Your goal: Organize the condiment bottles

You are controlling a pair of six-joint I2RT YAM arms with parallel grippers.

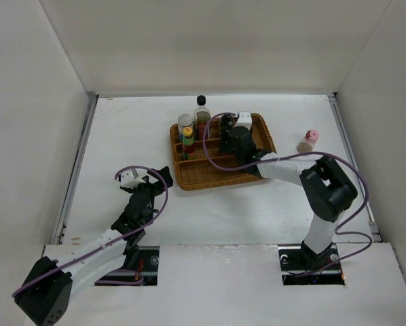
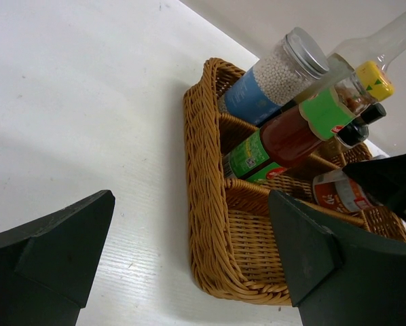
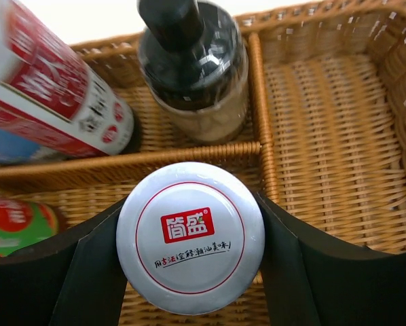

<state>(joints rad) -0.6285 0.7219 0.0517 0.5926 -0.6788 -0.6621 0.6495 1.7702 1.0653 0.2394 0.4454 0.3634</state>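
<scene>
My right gripper (image 3: 190, 239) is shut on a white-lidded jar (image 3: 190, 224), its fingers pressed against both sides of the lid, over a compartment of the brown wicker tray (image 1: 189, 182). Just beyond the jar, a dark-capped shaker (image 3: 193, 64) stands behind a divider. At the tray's left end are a silver-lidded jar (image 2: 278, 75), a yellow-capped red sauce bottle (image 2: 325, 112) and a tall black-capped bottle (image 1: 201, 112). A pink-capped bottle (image 1: 309, 140) stands on the table to the right of the tray. My left gripper (image 1: 149, 178) is open and empty, low over the table by the tray's near left corner.
The tray's right compartment (image 3: 325, 136) holds nothing. White walls enclose the table on three sides. The right arm (image 1: 325, 187) reaches over the tray's near right corner, trailing a purple cable.
</scene>
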